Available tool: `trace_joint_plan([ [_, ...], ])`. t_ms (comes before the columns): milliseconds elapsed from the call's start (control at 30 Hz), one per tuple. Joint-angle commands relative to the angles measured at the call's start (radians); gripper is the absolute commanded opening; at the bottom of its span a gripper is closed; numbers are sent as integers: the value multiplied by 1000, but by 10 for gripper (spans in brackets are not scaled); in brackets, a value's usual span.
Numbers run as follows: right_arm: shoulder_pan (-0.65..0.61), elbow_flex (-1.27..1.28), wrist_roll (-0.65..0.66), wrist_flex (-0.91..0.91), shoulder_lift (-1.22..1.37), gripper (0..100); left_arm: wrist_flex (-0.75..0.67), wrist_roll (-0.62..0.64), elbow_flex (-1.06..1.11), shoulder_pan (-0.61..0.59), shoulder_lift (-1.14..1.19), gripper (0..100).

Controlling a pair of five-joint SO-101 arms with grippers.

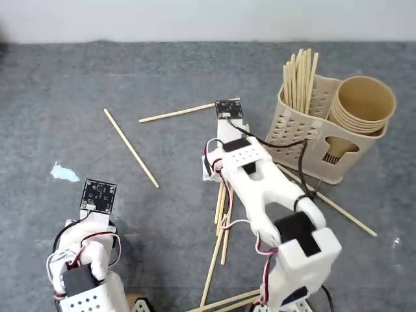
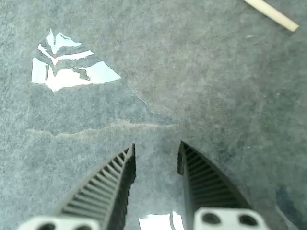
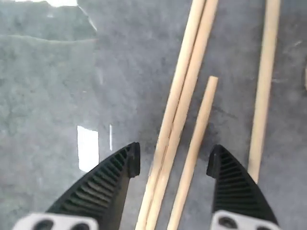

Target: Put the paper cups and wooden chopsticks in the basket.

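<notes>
The high camera looked steeply down over the table. The 2 wrist cameras faced it from close up; right and high shared the loose chopsticks.

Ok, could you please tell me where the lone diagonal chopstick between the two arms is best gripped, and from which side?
Near its middle, from straight above, with the left pincer turned to straddle the lone chopstick crosswise. It lies flat on the grey mat, thin and straight, with nothing touching it, so a mid-length pinch should probably keep it level.
</notes>
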Motion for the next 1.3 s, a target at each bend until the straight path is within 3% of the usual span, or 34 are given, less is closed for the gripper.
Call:
trace_joint_plan([
  [0,15,-64,-8,5,35,179,6,6,-12,6,-8,137],
  [167,8,-60,-8,5,42,4,6,6,-12,6,-8,137],
  [533,16,-17,-8,5,5,8,6,6,-12,6,-8,137],
  [933,5,133,-2,-5,-475,8,6,6,-12,6,-8,137],
  [1267,-12,138,166,-119,-719,8,6,6,-12,6,-8,137],
])
